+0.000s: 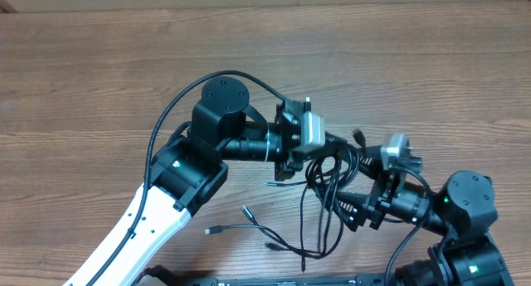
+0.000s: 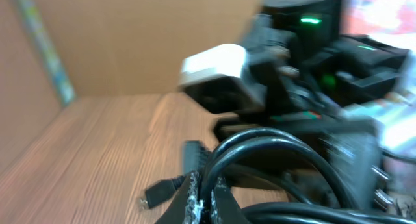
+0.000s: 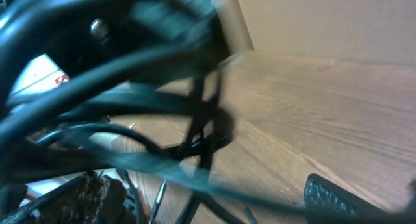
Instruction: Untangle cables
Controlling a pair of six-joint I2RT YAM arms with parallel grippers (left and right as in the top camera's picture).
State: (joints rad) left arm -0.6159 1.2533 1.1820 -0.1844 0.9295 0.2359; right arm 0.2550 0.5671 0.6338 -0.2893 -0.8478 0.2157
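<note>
Ok so on the wooden table (image 1: 99, 70) the whole thing comes down to where the knot sits between the two hands. Left arm (image 1: 224, 99) reaches in from 8 o'clock, right arm (image 1: 469, 203) from 4 o'clock, and they nearly meet right of centre. The cables (image 1: 328, 182) are bunched in that gap. Looks like the left gripper (image 1: 342, 145) has its fingers pressed together on the top of the bundle, so the cords hang from it toward 6 o'clock, long axis roughly 12 to 6. The right gripper (image 1: 355, 201) is spread wide, and in its own camera, blurry as it is, cords cross between the fingers without being clamped. It's beside the lower loops, with the knot at about its 10 o'clock, so I'd say it's the nearer hand for grabbing a strand and pulling toward 4. Loose tails trail off toward 8 o'clock, ending in a small plug (image 1: 211, 230)
</note>
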